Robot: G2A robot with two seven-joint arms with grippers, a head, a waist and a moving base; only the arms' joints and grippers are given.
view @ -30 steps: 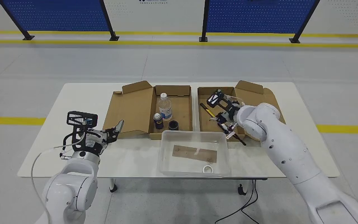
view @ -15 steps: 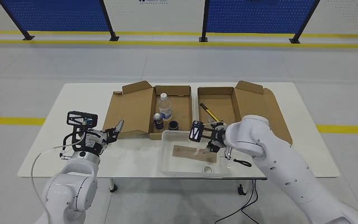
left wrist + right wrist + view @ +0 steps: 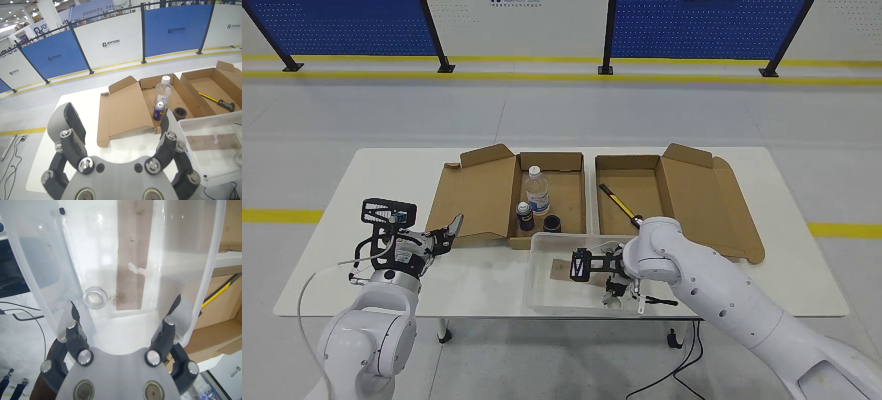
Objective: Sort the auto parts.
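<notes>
Two released sets of fingers [image 3: 73, 121]: left gripper [image 3: 118, 109] idles, right gripper [image 3: 125, 303] has swung from box [image 3: 642, 192] to bin [image 3: 536, 272], ring [image 3: 95, 297] likely next.

The walls of the clear tub [image 3: 206, 275] hem in the metal ring [image 3: 95, 297]; its open top leaves room for the right hand [image 3: 125, 302].

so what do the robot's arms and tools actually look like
The left arm and right arm are glossy white, rounded shells. The left tool and right tool match: a silver base plate with round screws, black linkages, and two curved pale fingers lined with black ribbed pads. A black bracket sits on the left wrist, and a thin pale cable loops alongside that arm.
</notes>
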